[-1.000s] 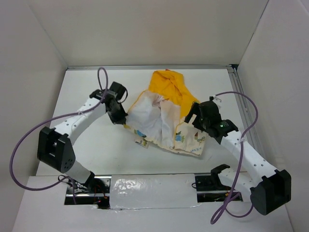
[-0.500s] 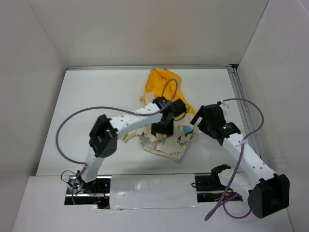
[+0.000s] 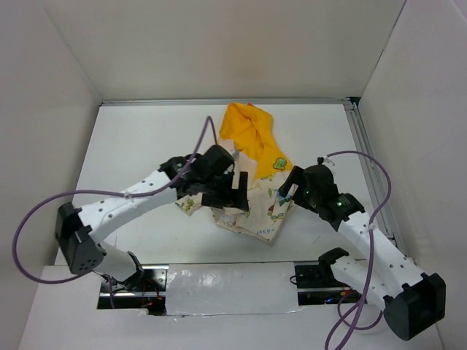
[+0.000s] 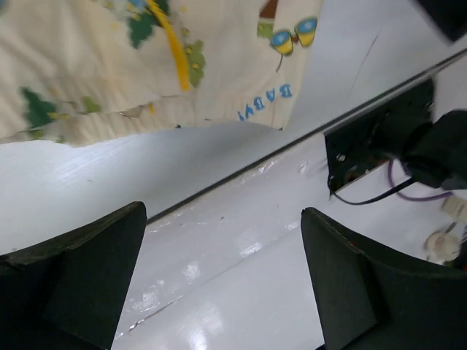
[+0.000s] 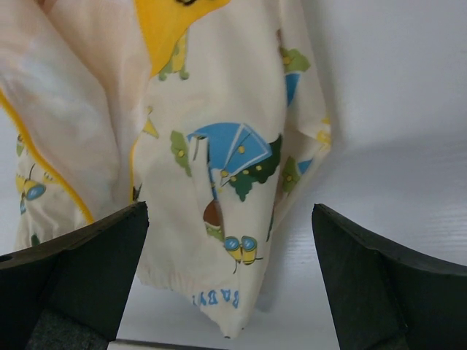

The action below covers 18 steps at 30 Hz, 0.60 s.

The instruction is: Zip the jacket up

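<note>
The jacket (image 3: 264, 213) lies bunched on the bench (image 3: 131, 146), its yellow hood (image 3: 244, 127) at the far end. The left fingers (image 4: 80, 277) are spread wide and empty over the jacket's near hem. The right fingers (image 5: 80, 270), just as wide and empty, hover at its right edge. The front panels probably need spreading flat first, so that the yellow zipper strip (image 5: 44, 171) lies exposed and straight before either side pinches near the hem.

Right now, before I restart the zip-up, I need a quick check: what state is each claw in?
Left claw: open, holding nothing.
Right claw: open, empty, with the jacket just ahead of it.
</note>
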Each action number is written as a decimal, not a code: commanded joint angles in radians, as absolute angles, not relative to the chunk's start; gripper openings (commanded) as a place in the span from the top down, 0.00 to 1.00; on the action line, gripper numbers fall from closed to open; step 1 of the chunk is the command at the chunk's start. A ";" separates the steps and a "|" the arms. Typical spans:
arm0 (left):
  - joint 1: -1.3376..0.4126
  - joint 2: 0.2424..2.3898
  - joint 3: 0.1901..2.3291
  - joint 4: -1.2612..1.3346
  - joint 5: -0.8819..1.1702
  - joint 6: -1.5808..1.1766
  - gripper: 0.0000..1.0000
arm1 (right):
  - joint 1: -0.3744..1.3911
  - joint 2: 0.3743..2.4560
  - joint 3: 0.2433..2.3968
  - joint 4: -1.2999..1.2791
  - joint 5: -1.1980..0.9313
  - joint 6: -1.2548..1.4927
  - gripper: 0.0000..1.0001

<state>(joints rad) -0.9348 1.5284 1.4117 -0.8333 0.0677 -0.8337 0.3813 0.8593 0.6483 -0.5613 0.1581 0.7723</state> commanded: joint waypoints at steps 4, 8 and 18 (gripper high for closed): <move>-0.715 1.417 1.204 -0.738 0.155 -0.841 0.01 | 0.537 0.971 0.828 -0.442 0.184 0.644 0.00; -0.544 1.417 1.125 -0.688 0.188 -0.810 0.01 | 0.610 1.265 1.125 -0.455 0.216 0.548 0.00; -0.453 1.580 1.035 -0.434 0.435 -0.712 0.19 | 0.680 2.053 1.944 -0.664 0.316 0.465 0.04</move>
<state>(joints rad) -0.4503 1.5509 1.0370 -0.5594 0.2962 -0.7631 0.6613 1.9102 1.7760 -0.5449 0.2474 0.5014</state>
